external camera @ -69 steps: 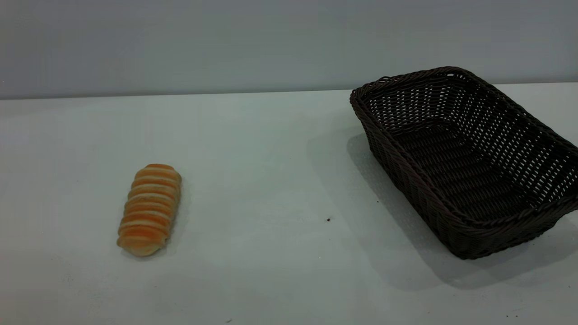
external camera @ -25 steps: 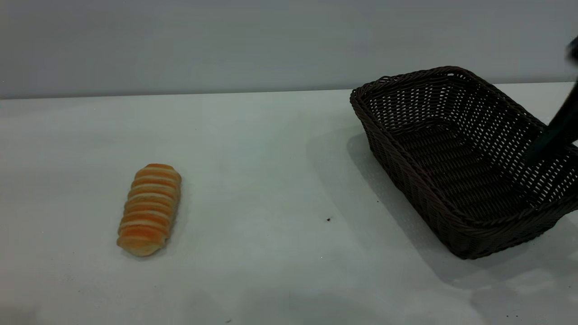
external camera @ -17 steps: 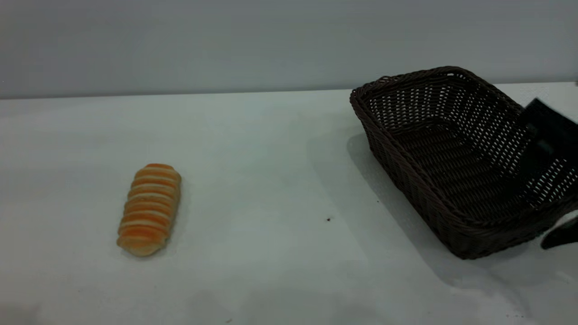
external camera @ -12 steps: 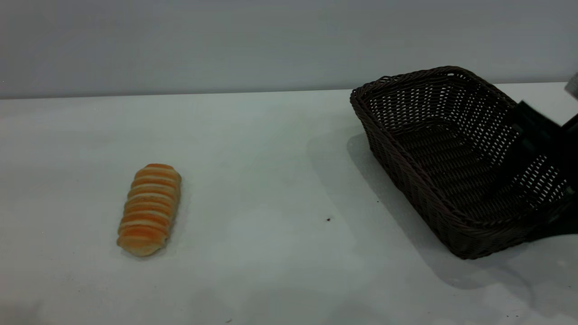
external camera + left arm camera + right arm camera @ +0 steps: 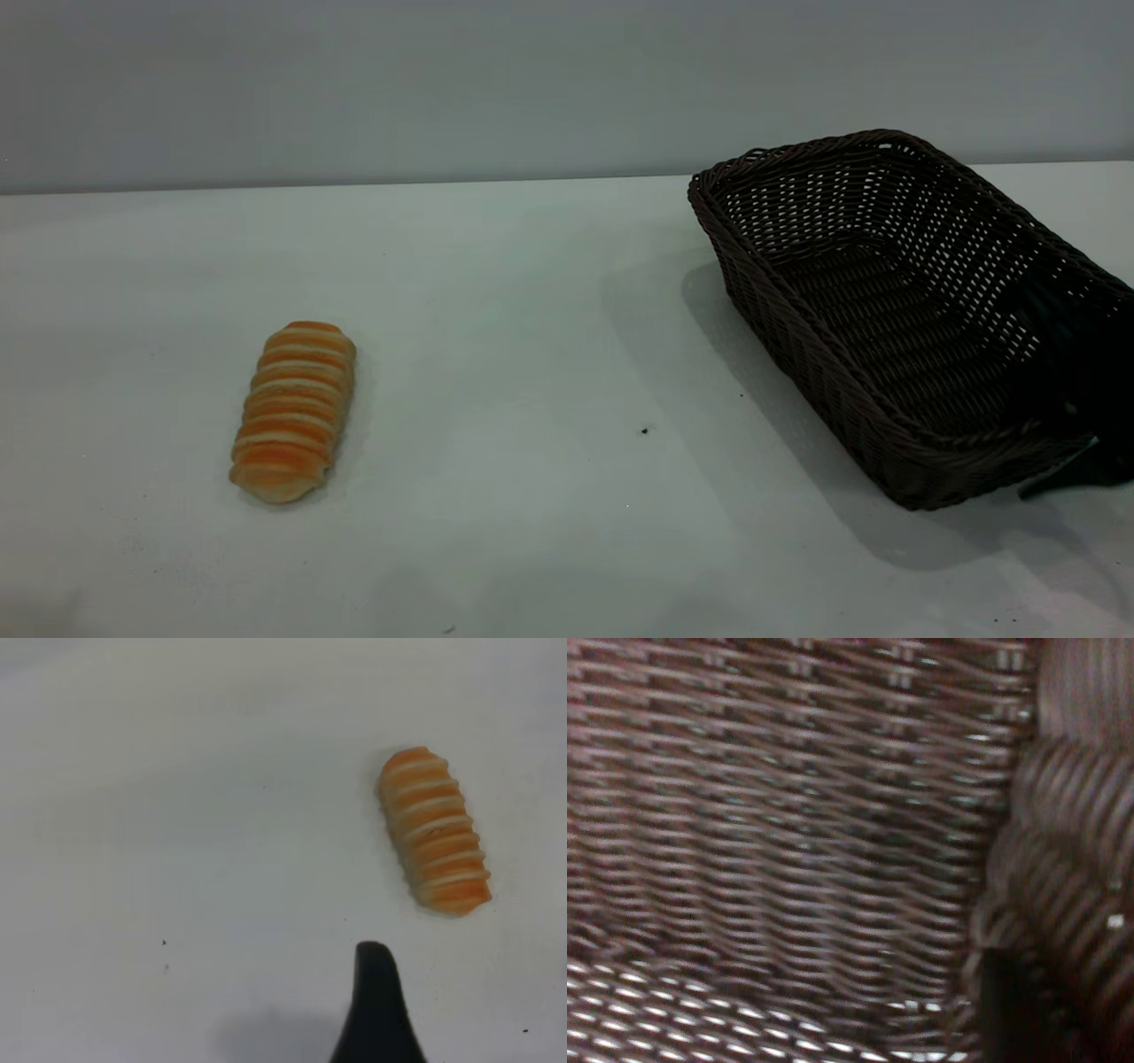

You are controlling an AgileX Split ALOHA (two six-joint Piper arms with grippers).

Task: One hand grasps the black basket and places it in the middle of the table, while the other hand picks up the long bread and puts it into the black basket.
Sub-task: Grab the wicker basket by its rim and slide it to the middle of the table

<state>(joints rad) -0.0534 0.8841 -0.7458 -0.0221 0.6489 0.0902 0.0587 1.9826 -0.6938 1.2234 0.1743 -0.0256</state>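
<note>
black basket (image 5: 895, 310) sits at the right side of the worktop (image 5: 532, 310), skewed, well off centre. right end effector (image 5: 1076, 390) is at the basket's near right corner: a dark shape shows behind the open weave inside the wall, and another bit pokes out on the worktop outside the corner, so it looks to straddle the rim. right wrist view is filled w/ wicker close up, braided rim just beside a dark finger (image 5: 1010, 1019); can't tell if the grip is closed on the rim yet.

long bread (image 5: 294, 412) lies on the worktop far left, well apart from the basket, untouched. left end effector isn't in the exterior view; left wrist view shows one dark fingertip (image 5: 376, 1005) above bare worktop near the bread (image 5: 434, 843), not touching. only one finger seen, so its width can't be told.

step in hand, imo: securing the basket rim. next: firm pinch on the rim, then drag or lift the basket twd the middle w/o tipping it. bread pickup follows.
</note>
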